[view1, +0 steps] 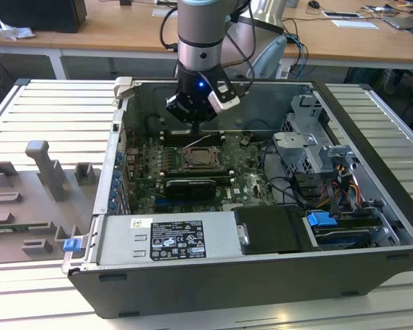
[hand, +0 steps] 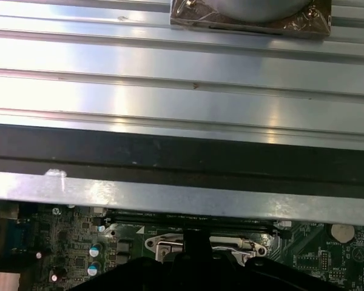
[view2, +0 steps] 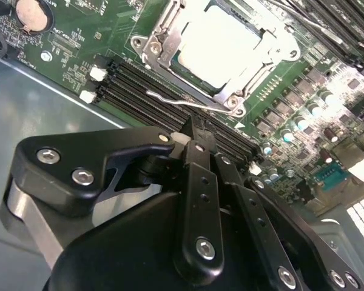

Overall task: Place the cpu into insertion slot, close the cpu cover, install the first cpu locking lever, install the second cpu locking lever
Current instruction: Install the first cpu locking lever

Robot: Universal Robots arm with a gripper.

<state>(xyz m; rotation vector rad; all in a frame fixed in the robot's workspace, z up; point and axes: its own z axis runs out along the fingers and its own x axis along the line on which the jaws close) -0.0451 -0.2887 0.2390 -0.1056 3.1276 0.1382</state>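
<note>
Where the motherboard (view1: 244, 182) lay inside the open computer case (view1: 227, 285), the cpu (view2: 221, 45) sat in the insertion slot (view1: 200, 159), pale top upward.

- Cpu cover (view2: 159, 43): lay flat around the chip.
- Locking lever (view2: 182, 102): thin wire; stood raised, slanting from the socket's corner out over the memory slots (view2: 136, 91). It was not latched.
- Gripper (view2: 195, 128): fingers pressed together, tips just over that lever, contact unclear. In the exterior view it stood at 12 o'clock of the slot.
- Power supply (view1: 168, 240): at 6 o'clock of the slot.
- Drive cage (view1: 310, 151): at 3 o'clock.
- Grey fixtures (view1: 45, 172): at 9 o'clock, outside the case.
</note>
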